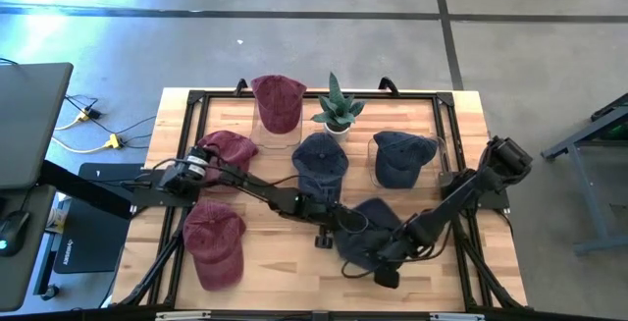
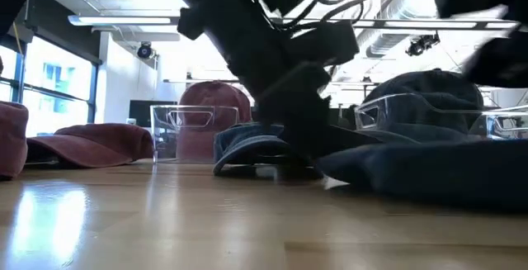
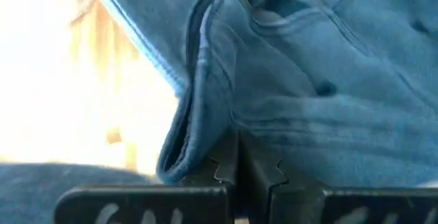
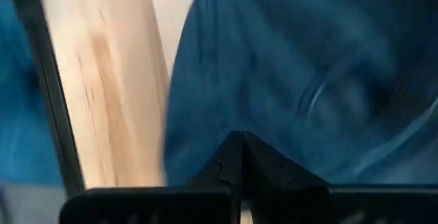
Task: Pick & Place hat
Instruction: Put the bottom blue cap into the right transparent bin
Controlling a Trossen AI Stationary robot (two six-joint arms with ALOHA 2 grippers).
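Observation:
A navy hat (image 1: 371, 225) lies on the wooden table (image 1: 285, 262) near its front edge, right of the middle, and both grippers are at it. My left gripper (image 1: 332, 221) is shut at the hat's left edge. My right gripper (image 1: 385, 262) is shut at its near right side, pointing steeply down. In the right wrist view the shut tips (image 4: 239, 142) stand against blue cloth (image 4: 308, 66). In the low view the hat (image 2: 412, 167) lies flat on the table, with a dark arm in front of it. My left gripper pinches the navy hat at its rolled edge (image 3: 205, 148), the cloth running up to the shut fingertips (image 3: 226, 166). The fingers slant down from the table's left side. The hat lies on the table. My right gripper has its shut tips against the hat's cloth (image 4: 274, 114); whether any cloth is caught between them, I cannot tell.
Other hats lie around: a maroon one (image 1: 278, 103) on a clear stand at the far edge, two maroon ones (image 1: 229, 149) (image 1: 214, 242) at the left, a navy one (image 1: 320, 159) in the middle, a navy one (image 1: 402, 156) on a stand. A potted plant (image 1: 338, 110) stands at the back.

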